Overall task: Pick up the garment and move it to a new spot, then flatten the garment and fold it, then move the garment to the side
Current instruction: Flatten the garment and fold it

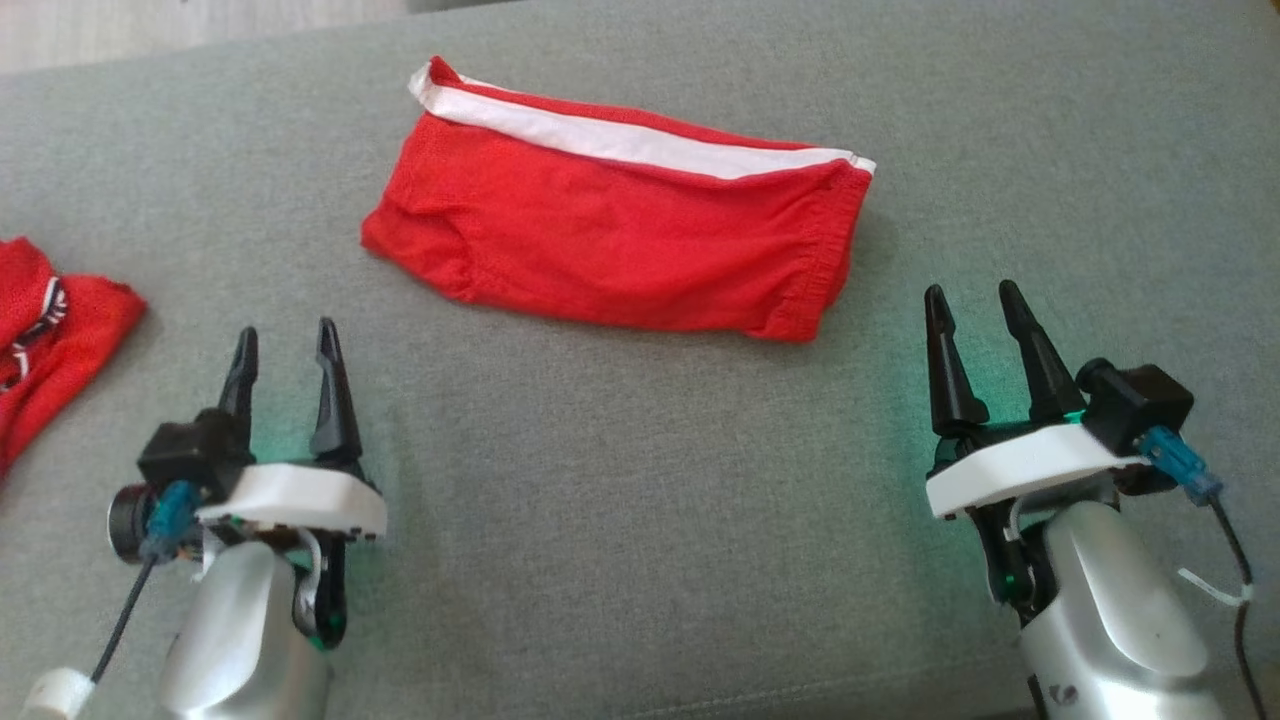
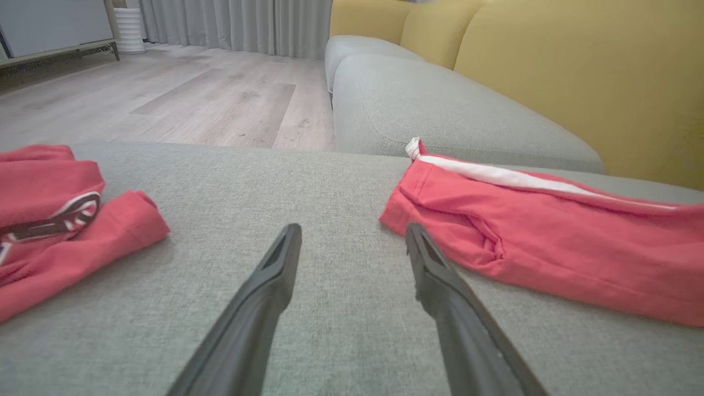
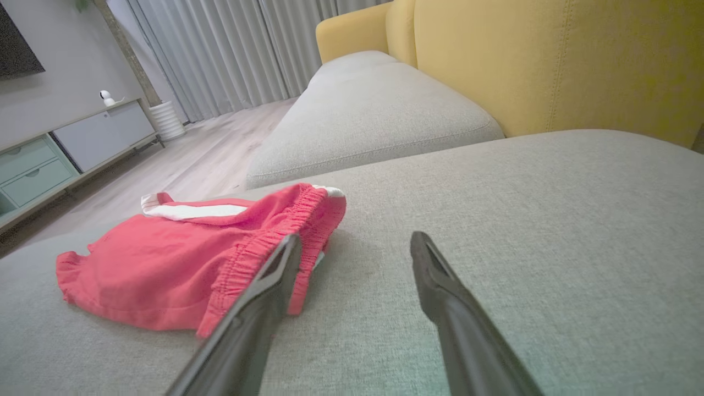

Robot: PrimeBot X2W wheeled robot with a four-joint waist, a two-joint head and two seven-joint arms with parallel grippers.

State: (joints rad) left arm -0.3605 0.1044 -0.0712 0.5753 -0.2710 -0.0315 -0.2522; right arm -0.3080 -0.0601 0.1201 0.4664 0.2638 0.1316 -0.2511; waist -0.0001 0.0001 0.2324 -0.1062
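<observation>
Garment (image 1: 610, 240), red with a white band, lay folded toward the far edge of the grey cushion (image 1: 620, 480), while the left gripper (image 1: 286, 332) and right gripper (image 1: 972, 290) sat nearer, both spread wide, holding nothing.

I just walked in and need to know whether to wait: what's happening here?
A two-armed robot faces a grey sofa cushion. On it, red shorts with a white stripe lie in the middle, looking folded. The left gripper and right gripper are both open and empty, short of the shorts. Another red garment lies to the robot's left.
</observation>
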